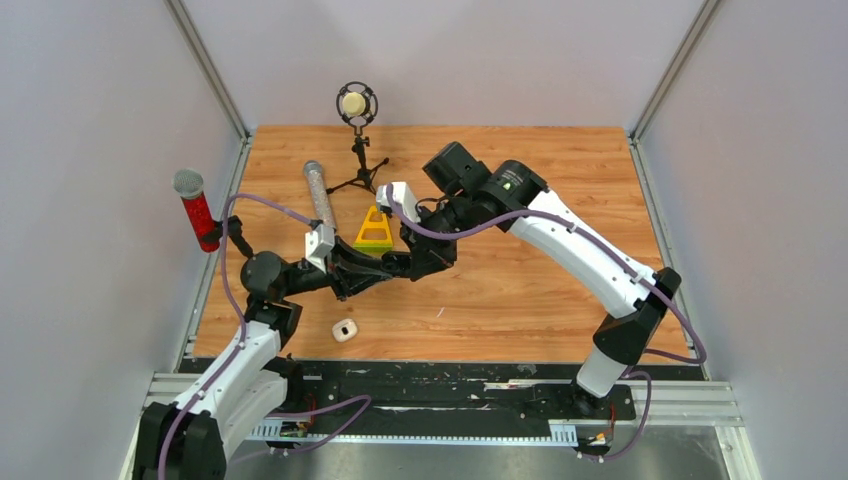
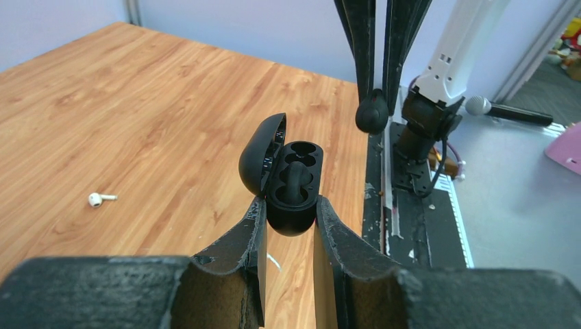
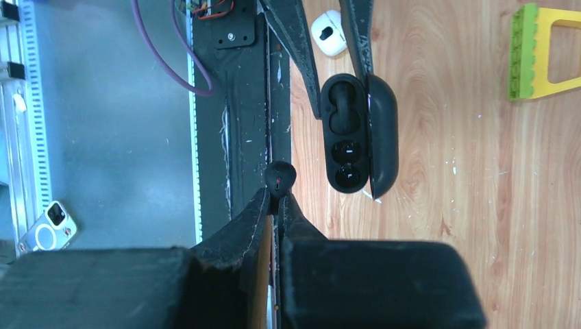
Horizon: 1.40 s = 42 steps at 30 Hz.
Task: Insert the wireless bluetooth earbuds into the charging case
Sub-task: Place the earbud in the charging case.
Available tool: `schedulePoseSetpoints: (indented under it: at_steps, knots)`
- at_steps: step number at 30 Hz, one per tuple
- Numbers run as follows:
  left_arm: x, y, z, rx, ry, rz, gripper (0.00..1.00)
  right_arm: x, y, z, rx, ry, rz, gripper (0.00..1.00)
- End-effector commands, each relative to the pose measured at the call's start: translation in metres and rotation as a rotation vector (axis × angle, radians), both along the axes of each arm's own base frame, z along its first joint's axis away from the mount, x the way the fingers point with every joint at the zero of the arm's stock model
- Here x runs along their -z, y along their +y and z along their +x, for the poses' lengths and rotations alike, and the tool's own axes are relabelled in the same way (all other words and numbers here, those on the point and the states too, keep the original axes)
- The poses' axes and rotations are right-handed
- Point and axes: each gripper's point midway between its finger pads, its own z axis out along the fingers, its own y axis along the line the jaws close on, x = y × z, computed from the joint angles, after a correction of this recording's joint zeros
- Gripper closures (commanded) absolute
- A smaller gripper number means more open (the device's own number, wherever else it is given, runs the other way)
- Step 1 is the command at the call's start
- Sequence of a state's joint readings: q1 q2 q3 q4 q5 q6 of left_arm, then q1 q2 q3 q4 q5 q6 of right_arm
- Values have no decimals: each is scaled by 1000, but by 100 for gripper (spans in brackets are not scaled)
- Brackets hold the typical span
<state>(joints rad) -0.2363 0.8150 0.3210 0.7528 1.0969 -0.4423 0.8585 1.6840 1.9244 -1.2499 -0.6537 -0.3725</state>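
Two robot arms meet over a wooden surface (image 1: 560, 290), the left arm (image 1: 240, 350) reaching in from the near corner and the right arm (image 1: 580, 240) reaching in from the near right corner.

At the back stand a microphone on a tripod (image 1: 357, 105), a red microphone (image 1: 197, 210) at the left edge, a silver tube (image 1: 318, 190) and a yellow and green triangle block (image 1: 374, 232).

The left hand (image 2: 291, 209) is clamped on the lower body of a black charging case (image 2: 291, 185), one finger on each side. The case is lifted clear of the wood, and its hinged lid is swung open to show the moulded wells inside.

The right hand (image 3: 277, 199) is pinched tight on a black earbud (image 3: 279, 177) at its fingertips. The bud hangs just beside the open case, apart from it and outside the wells.

A closed white case (image 1: 345, 329) with a small dark spot lies flat on the surface close to the front edge, near the left arm. A lone white earbud (image 2: 96, 199) lies on the wood, well apart from the hands.
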Motion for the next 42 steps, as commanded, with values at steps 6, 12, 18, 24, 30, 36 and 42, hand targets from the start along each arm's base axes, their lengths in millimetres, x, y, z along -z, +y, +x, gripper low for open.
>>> schedulePoseSetpoints:
  at_steps: [6,12,18,24,30,36,42]
  knots:
    - [-12,-6,-8,76,-123,14,100,-2,7,9,-41,-124,-14,100]
    - [-12,-6,-8,79,-140,18,100,15,8,13,-39,-138,-68,100]
    - [-13,-7,-9,87,-153,17,100,16,13,17,-39,-149,-66,100]
    - [-14,-7,-11,97,-162,22,100,31,8,16,-46,-173,-125,100]
    - [-15,-8,-10,107,-180,27,100,40,7,12,-76,-197,-160,100]
    - [-17,-8,-9,108,-204,29,100,47,9,8,-105,-218,-187,100]
    - [-18,-8,-10,110,-206,29,100,52,7,8,-100,-236,-213,85]
